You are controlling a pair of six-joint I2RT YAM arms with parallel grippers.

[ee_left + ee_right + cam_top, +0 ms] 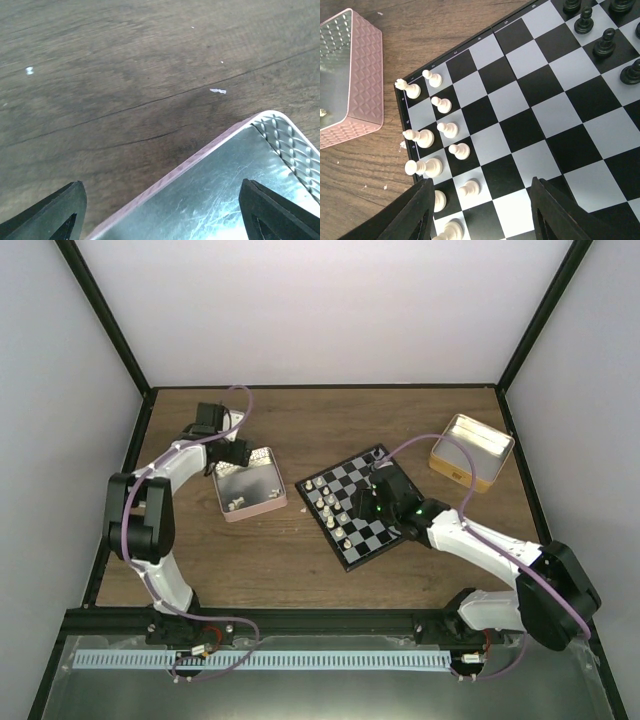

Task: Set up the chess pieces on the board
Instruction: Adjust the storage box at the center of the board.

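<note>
As I view it, the right gripper (481, 189) hovers over the board (545, 115), fingers apart and empty. Cream-white chess pieces (451, 130) stand left of it and black chess pieces (606, 44) beyond, to its right. The left gripper (160, 202), spread wide, hangs above a corner of the pink tin (225, 185).

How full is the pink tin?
Nearly empty. The pink tin lies open, and only a few white pieces sit on its shiny floor.

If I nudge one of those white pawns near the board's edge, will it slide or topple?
Likely slide: the white pawn is short, with a base wider than its head. Smaller than a square of the board, it is probably light, so a slight brush may shift it. Its rounded body might roll.
</note>
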